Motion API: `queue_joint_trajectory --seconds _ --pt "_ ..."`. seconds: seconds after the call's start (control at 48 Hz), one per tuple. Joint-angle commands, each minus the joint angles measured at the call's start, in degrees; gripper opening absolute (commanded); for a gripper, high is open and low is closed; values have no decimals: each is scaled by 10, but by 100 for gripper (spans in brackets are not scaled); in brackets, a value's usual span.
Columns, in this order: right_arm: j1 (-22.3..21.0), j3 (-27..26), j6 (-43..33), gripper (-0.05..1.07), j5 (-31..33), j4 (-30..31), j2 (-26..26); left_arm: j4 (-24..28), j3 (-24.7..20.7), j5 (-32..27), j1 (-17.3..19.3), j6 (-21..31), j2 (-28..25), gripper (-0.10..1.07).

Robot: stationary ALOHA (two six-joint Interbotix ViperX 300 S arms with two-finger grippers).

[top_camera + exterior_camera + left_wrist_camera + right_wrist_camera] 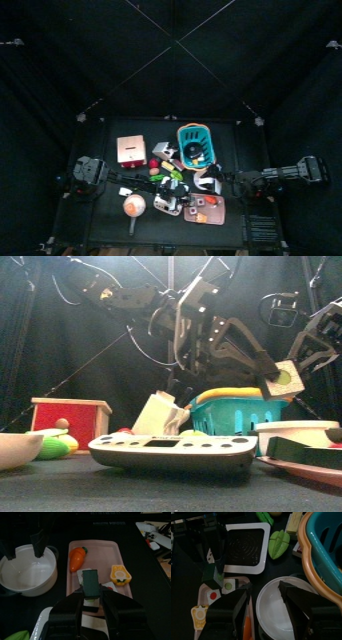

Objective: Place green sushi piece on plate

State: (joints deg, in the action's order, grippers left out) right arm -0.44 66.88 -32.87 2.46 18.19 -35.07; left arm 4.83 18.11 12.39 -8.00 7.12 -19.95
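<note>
My left gripper (90, 596) is shut on the green sushi piece (89, 583), a dark green wrap with white rice. It holds the piece a little above the pink plate (100, 549). The front view shows the sushi piece (285, 378) in the air at the right, above the plate's edge (310, 472). A carrot (79, 558) and a yellow piece (119, 574) lie on the plate. My right gripper (271, 607) is open and empty over a white bowl (278, 614). The right wrist view also shows the held sushi piece (216, 574).
The white bowl (27, 572) stands right beside the plate. A black-topped toy stove, a green leaf (279, 544) and a teal basket (324, 547) lie beyond it. A red box (70, 421) and another bowl (16, 448) stand at the left.
</note>
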Motion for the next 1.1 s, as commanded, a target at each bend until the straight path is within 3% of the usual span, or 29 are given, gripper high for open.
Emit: queue_joint_trajectory --seconds 0.0,0.396,0.812,1.083 --pt "-1 -4 1 84 -2 -1 -1 2 -28 8 2 -1 -3 61" --pt "-1 -4 1 84 -1 0 -1 0 -56 14 2 0 -37 67" --pt "-1 -4 1 84 -1 1 -1 -1 -58 28 3 2 -40 81" --pt "-2 -4 1 84 0 1 0 -2 -58 29 3 0 -35 84"
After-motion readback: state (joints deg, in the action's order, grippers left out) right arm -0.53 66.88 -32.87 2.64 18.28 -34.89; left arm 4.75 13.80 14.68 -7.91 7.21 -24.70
